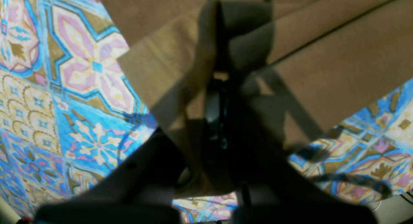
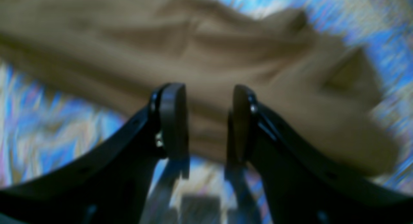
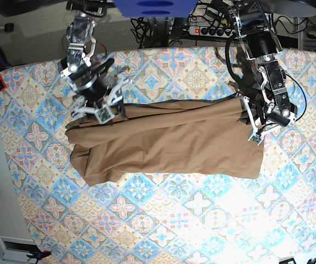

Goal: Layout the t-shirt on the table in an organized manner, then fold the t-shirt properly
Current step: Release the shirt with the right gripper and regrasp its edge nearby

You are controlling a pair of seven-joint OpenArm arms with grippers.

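T-shirt [image 3: 169,146] lies mid-table [image 3: 163,231], folded lengthwise into a long band, long axis running left-right in the base view, bunched wider end toward that view's left. Left gripper [image 3: 252,122] sits at the band's right end, jaws pressed together pinching the fabric edge. Right gripper [image 2: 206,121] hovers over the left end, jaws spread, nothing between them; wrist view blurred.
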